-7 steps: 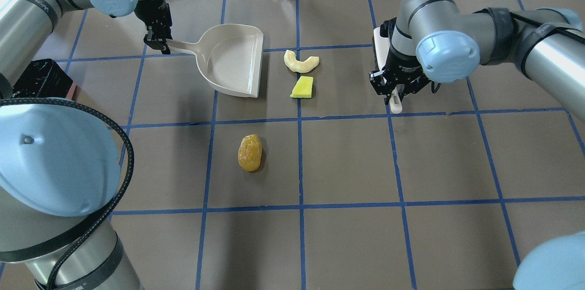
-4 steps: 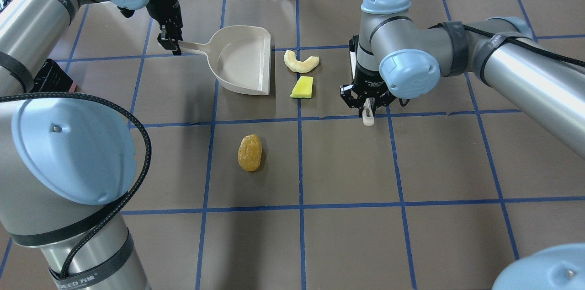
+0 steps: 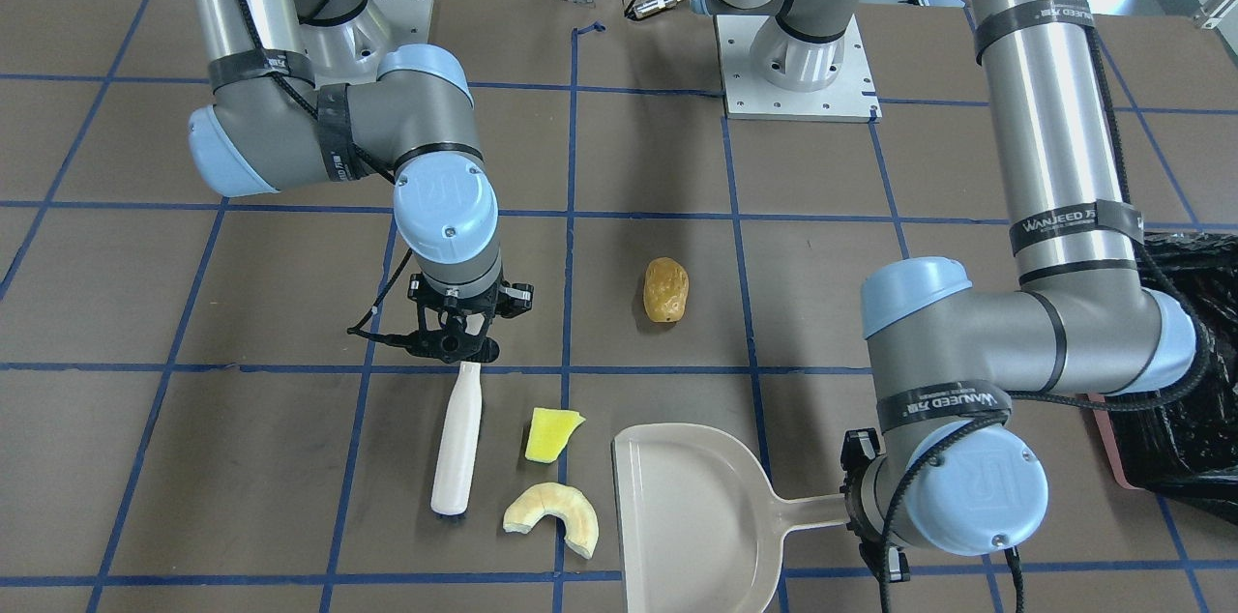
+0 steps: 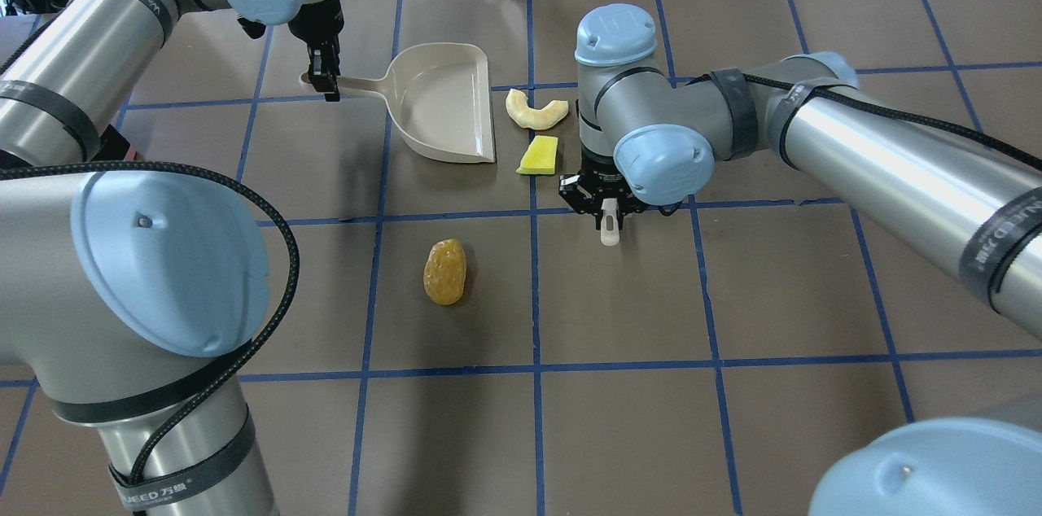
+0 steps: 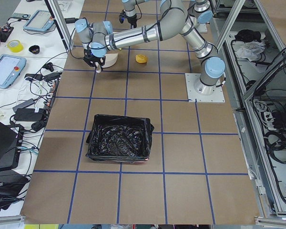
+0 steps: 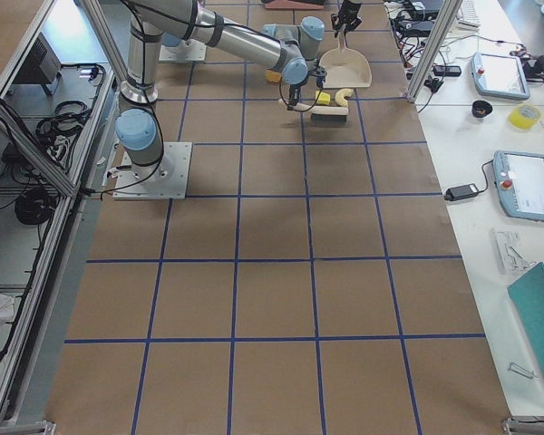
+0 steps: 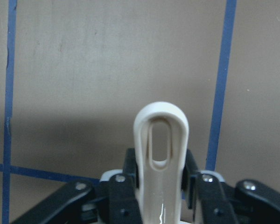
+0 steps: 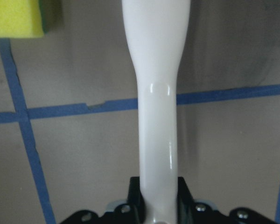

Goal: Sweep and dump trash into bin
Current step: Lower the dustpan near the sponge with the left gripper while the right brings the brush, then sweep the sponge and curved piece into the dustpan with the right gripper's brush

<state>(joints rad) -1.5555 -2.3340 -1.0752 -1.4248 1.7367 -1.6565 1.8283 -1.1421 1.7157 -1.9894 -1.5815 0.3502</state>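
Two grips: left end effector (image 4: 320, 81) clamps dustpan (image 4: 444, 105) handle; right end effector (image 3: 460, 352) clamps brush (image 3: 456, 439).
Reason: wedge (image 4: 539, 156), crescent (image 4: 533, 114) lie between, awaiting sweeping.

silver arms (image 4: 895, 166), pale-blue joint caps (image 4: 661, 162), black cables (image 4: 98, 167).

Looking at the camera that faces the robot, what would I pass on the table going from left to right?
white brush → yellow-green wedge → beige dustpan → black-lined bin
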